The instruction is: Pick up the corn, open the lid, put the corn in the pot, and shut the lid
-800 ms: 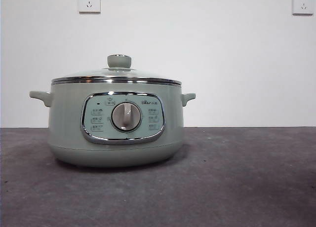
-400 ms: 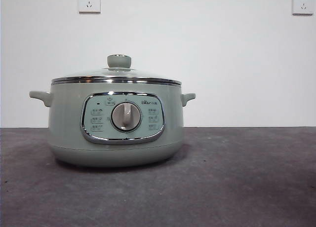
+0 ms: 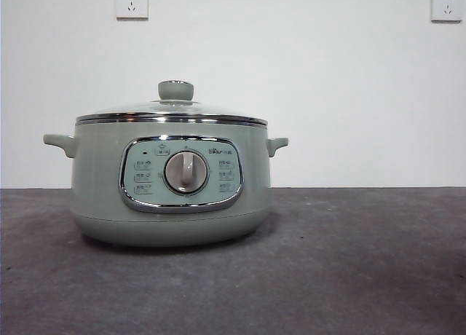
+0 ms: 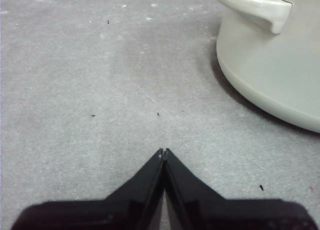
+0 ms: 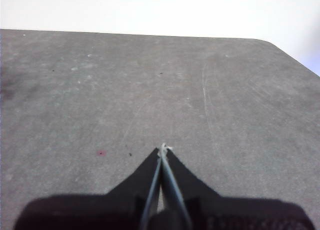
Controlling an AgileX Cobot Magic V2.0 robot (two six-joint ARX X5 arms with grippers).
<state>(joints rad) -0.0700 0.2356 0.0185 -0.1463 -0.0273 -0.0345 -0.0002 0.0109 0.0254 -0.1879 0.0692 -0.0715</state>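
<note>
Lid seated on the pot; panel writing too small to read.
I see left gripper and right gripper both closed, empty.

Left gripper: both black jaws pressed together to a single point at the tips, nothing held between them, carried low and angled down toward the surface. Right gripper: jaws likewise closed tip to tip, nothing gripped, a small pale fleck showing at the tips, posed low with a downward tilt. Neither arm appears in the front view.
</note>
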